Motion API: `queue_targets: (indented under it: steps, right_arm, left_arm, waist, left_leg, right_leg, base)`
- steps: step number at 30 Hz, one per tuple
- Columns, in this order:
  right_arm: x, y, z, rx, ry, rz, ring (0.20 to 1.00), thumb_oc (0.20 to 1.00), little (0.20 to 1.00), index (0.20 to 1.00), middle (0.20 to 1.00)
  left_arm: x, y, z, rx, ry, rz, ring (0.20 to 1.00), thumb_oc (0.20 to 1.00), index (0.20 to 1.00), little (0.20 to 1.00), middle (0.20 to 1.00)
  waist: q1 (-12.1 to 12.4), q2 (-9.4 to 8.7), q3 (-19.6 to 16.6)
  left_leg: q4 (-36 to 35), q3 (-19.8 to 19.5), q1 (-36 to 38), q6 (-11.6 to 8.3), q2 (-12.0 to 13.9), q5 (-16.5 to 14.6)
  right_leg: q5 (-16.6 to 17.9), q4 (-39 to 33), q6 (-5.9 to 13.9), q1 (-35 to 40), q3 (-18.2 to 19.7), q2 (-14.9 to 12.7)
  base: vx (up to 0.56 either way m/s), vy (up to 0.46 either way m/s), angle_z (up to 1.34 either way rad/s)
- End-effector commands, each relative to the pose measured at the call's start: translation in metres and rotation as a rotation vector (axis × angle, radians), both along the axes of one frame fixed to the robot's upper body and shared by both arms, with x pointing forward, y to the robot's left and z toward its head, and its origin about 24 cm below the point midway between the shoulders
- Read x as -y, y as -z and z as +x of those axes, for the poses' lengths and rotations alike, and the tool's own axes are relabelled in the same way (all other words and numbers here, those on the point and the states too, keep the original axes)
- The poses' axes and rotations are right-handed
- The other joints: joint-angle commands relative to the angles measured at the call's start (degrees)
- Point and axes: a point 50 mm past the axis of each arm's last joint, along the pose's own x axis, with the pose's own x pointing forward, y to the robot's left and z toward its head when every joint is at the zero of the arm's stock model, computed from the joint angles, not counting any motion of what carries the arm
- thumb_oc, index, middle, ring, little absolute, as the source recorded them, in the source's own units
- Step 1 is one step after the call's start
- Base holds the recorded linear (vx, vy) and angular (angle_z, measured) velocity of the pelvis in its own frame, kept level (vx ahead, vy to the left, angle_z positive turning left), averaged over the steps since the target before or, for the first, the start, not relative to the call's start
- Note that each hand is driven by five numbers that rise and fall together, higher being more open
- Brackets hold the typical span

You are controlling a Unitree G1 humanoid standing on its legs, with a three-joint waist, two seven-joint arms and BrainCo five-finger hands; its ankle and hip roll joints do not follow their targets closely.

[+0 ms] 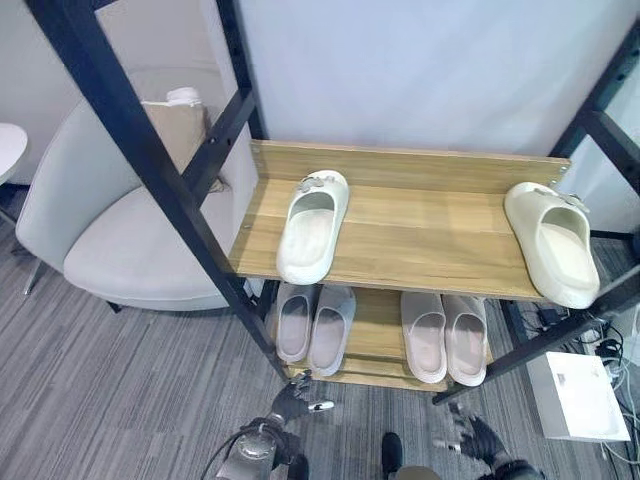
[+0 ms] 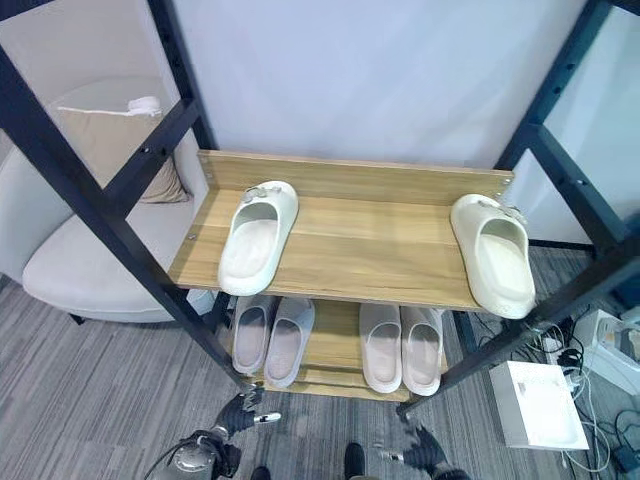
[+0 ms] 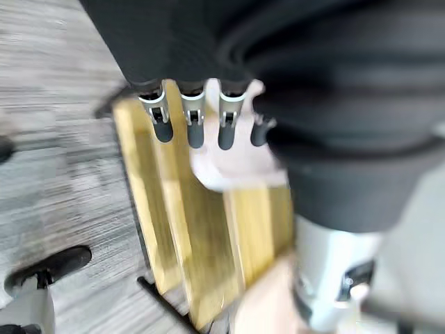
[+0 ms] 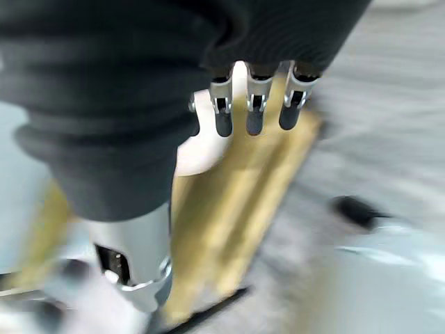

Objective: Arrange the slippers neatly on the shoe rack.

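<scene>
Two cream slippers on upper shelf of wooden shoe rack, well apart: left cream slipper toward rack's left end, heel pointing outward to front edge; right cream slipper at rack's far right end, angled, heel near front right corner. Lower shelf of rack holding four pale pinkish-grey slippers in two pairs: left pair side by side and touching under left cream slipper, right pair side by side toward rack's right half. Gap of bare wood between pairs.

Head views only: black metal frame posts crossing in front of rack's left end; grey armchair left of rack with beige cushion on it; white box and tangle of cords on carpet right of rack. Left hand low, in front of rack's lower left corner, apart from every slipper, fingers loosely spread, empty. Right hand low, in front of rack's right half, also off the rack, fingers relaxed and empty.

Left wrist view only: own fingers straight in a row, holding nothing, with blurred wood slats of rack and one pale slipper shape beyond them. Right wrist view: own fingers likewise straight, empty, over blurred wood of rack; carpet alongside.
</scene>
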Motion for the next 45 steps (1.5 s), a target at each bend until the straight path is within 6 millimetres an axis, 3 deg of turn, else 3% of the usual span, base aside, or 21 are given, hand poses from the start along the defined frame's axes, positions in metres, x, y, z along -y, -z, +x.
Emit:
queue_targets:
  steps: [1,3,6,7,8,9,11,12,13,15,18,22,23,28,32,45]
  right_arm:
    - [0.012,0.001,0.013,0.021,0.048,-0.1,1.0,1.0,1.0,1.0,1.0]
    - [0.015,0.007,0.007,-0.028,0.067,-0.12,1.0,1.0,1.0,1.0,1.0]
    - [0.025,0.018,-0.01,-0.143,0.183,-0.148,1.0,1.0,1.0,1.0,1.0]
    - [0.025,0.018,-0.01,-0.143,0.183,-0.148,1.0,1.0,1.0,1.0,1.0]
    - [0.029,0.02,-0.017,-0.173,0.241,-0.147,1.0,1.0,1.0,1.0,1.0]
    - [0.029,0.02,-0.017,-0.172,0.242,-0.146,1.0,1.0,1.0,1.0,1.0]
    - [0.035,0.02,-0.02,-0.189,0.246,-0.164,1.0,1.0,1.0,1.0,1.0]
    - [0.035,0.02,-0.022,-0.194,0.243,-0.163,1.0,1.0,1.0,1.0,1.0]
    - [0.039,0.018,-0.021,-0.188,0.219,-0.173,1.0,1.0,1.0,1.0,1.0]
    - [0.045,0.014,-0.024,-0.196,0.136,-0.183,1.0,1.0,1.0,1.0,1.0]
    - [0.038,0.014,-0.023,-0.183,0.119,-0.147,1.0,1.0,1.0,1.0,1.0]
    - [0.028,0.015,-0.024,-0.163,0.122,-0.099,1.0,1.0,1.0,1.0,1.0]
    - [0.022,0.015,-0.022,-0.136,0.133,-0.061,1.0,1.0,1.0,1.0,1.0]
    - [0.015,0.013,-0.016,-0.09,0.149,-0.024,1.0,1.0,1.0,1.0,1.0]
    - [0.013,0.014,-0.015,-0.08,0.16,-0.031,1.0,1.0,1.0,1.0,1.0]
    - [0.015,0.013,-0.011,-0.066,0.168,-0.052,1.0,1.0,1.0,1.0,1.0]
  left_arm:
    - [0.037,-0.034,0.044,0.223,0.296,0.072,1.0,1.0,1.0,1.0,1.0]
    - [0.046,-0.04,0.048,0.249,0.366,0.083,1.0,1.0,1.0,1.0,1.0]
    - [0.087,-0.079,0.061,0.459,0.681,0.116,1.0,1.0,1.0,1.0,1.0]
    - [0.087,-0.079,0.061,0.459,0.681,0.117,1.0,1.0,1.0,1.0,1.0]
    - [0.105,-0.107,0.066,0.567,0.785,0.073,1.0,1.0,1.0,1.0,1.0]
    - [0.105,-0.107,0.067,0.567,0.786,0.073,1.0,1.0,1.0,1.0,1.0]
    - [0.119,-0.156,0.07,0.727,0.88,-0.029,1.0,1.0,1.0,1.0,1.0]
    - [0.121,-0.168,0.07,0.766,0.901,-0.056,1.0,1.0,1.0,1.0,1.0]
    - [0.126,-0.203,0.065,0.85,0.993,-0.146,1.0,1.0,1.0,1.0,1.0]
    - [0.116,-0.3,0.046,1.113,1.146,-0.34,1.0,1.0,1.0,1.0,1.0]
    - [0.102,-0.33,0.043,1.191,1.075,-0.482,1.0,1.0,1.0,1.0,1.0]
    - [0.085,-0.339,0.052,1.3,0.867,-0.5,1.0,1.0,1.0,1.0,1.0]
    - [0.073,-0.338,0.067,1.387,0.706,-0.383,1.0,1.0,1.0,1.0,1.0]
    - [0.04,-0.346,0.094,1.57,0.397,-0.086,1.0,1.0,1.0,1.0,1.0]
    - [0.012,-0.341,0.111,1.626,0.215,0.174,1.0,1.0,1.0,1.0,1.0]
    - [-0.038,-0.331,0.131,1.645,0.035,0.675,1.0,1.0,1.0,1.0,1.0]
  waist:
    - [-1.63,-0.1,1.76]
    - [-1.76,0.1,2.0]
    - [-2.44,0.91,2.02]
    - [-2.43,0.89,2.05]
    - [-2.99,1.27,1.92]
    - [-2.95,1.23,2.02]
    - [-3.2,1.5,1.97]
    - [-3.3,1.61,1.94]
    - [-3.62,1.83,1.77]
    - [-3.71,2.33,1.06]
    - [-3.22,2.21,0.85]
    - [-2.8,1.75,0.7]
    - [-2.35,1.31,0.72]
    - [-2.13,0.93,0.84]
    - [-2.23,0.87,0.72]
    - [-2.34,0.92,0.64]
  left_leg:
    - [-0.42,1.02,-0.68,-0.85,-0.6,-0.34]
    - [-0.42,1.16,-0.52,-0.84,-0.59,-0.48]
    - [-0.42,1.3,-0.11,-0.69,-0.72,-0.95]
    - [-0.42,1.31,-0.09,-0.69,-0.72,-0.96]
    - [-0.42,1.44,0.06,-0.65,-0.82,-1.13]
    - [-0.42,1.45,0.1,-0.65,-0.81,-1.15]
    - [-0.42,1.61,-0.2,-0.57,-1.02,-0.71]
    - [-0.42,1.61,-0.2,-0.57,-1.05,-0.71]
    - [-0.42,1.75,-0.15,-0.6,-1.16,-0.78]
    - [-0.42,1.75,0.45,-0.88,-1.19,-1.34]
    - [-0.42,1.37,0.74,-1.1,-1.22,-1.21]
    - [-0.42,1.04,0.83,-1.26,-1.15,-1.17]
    - [-0.42,0.87,0.77,-1.29,-1.1,-1.15]
    - [-0.42,0.8,0.78,-1.32,-0.93,-1.14]
    - [-0.42,1.21,0.94,-1.31,-0.78,-1.4]
    - [-0.42,1.77,1.37,-1.37,-0.54,-1.89]
  right_leg:
    - [-5.91,0.06,2.21,3.62,-1.83,0.24]
    - [-5.94,0.06,2.22,3.68,-1.62,0.29]
    - [-6.17,0.06,2.31,3.78,-1.27,0.27]
    - [-6.17,0.06,2.31,3.8,-1.26,0.27]
    - [-6.21,0.06,2.39,3.83,-1.14,0.16]
    - [-6.21,0.06,2.39,3.86,-1.13,0.17]
    - [-5.81,0.06,2.37,3.64,-1.18,-0.04]
    - [-5.77,0.06,2.38,3.62,-1.16,-0.1]
    - [-5.77,0.06,2.44,3.55,-1.04,-0.06]
    - [-6.4,0.06,2.64,4.32,-1.29,-0.13]
    - [-6.55,0.06,2.61,4.98,-1.92,-0.14]
    - [-6.75,0.06,2.4,5.27,-2.22,-0.08]
    - [-6.83,0.06,2.3,5.4,-2.35,-0.02]
    - [-6.98,0.06,2.14,5.51,-2.4,0.18]
    - [-6.89,0.06,2.04,5.46,-1.9,0.28]
    - [-7.2,0.06,1.93,5.41,-1.26,0.67]
  base:
    - [0.01,-0.007,-0.12]
    - [0.01,-0.005,-0.09]
    - [0.02,-0.001,-0.06]
    - [0.0,0.0,0.0]
    - [0.01,0.003,-0.09]
    - [0.02,0.0,-0.14]
    - [-0.02,0.0,-0.14]
    - [-0.02,0.008,-0.05]
    - [0.05,0.009,-0.02]
    - [0.06,-0.006,0.01]
    - [0.02,-0.023,0.06]
    - [0.0,-0.013,0.01]
    - [0.0,-0.03,0.01]
    - [0.0,-0.021,0.09]
    - [0.0,-0.001,0.01]
    - [0.0,-0.001,-0.02]
